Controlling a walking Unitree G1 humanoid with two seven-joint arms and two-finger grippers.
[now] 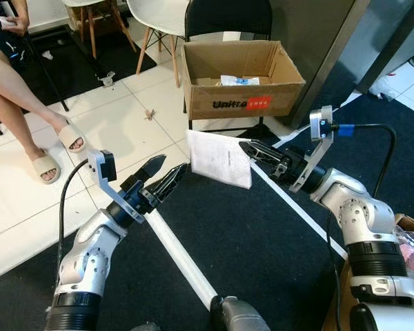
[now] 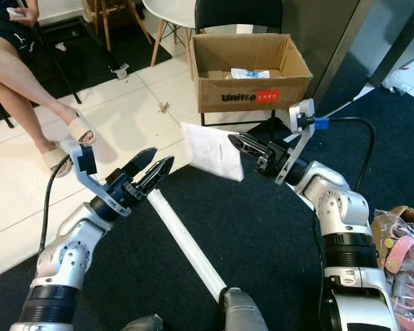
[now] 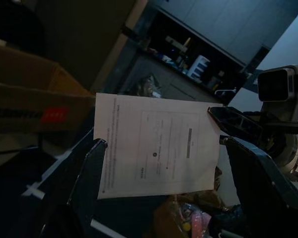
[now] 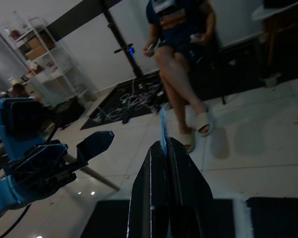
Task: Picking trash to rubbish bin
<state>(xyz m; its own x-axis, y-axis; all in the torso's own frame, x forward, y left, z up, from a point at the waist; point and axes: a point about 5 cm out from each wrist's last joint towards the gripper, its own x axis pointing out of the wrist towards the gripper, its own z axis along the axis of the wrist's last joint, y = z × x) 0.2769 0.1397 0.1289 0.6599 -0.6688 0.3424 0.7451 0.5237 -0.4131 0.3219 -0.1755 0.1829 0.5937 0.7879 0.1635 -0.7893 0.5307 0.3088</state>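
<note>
White printed paper sheet: held in air before brown cardboard box, upright, long axis horizontal, face toward left gripper. Right gripper: pinched on sheet's edge. Left gripper: parted, empty.

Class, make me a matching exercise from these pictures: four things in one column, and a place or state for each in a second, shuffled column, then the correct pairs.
1. sheet of paper
2. cardboard box
3. left gripper
4. sandal

A. open, beside the paper
B. on a person's foot
C. pinched by the right gripper
D. on a black chair

Pairs: 1-C, 2-D, 3-A, 4-B
</note>
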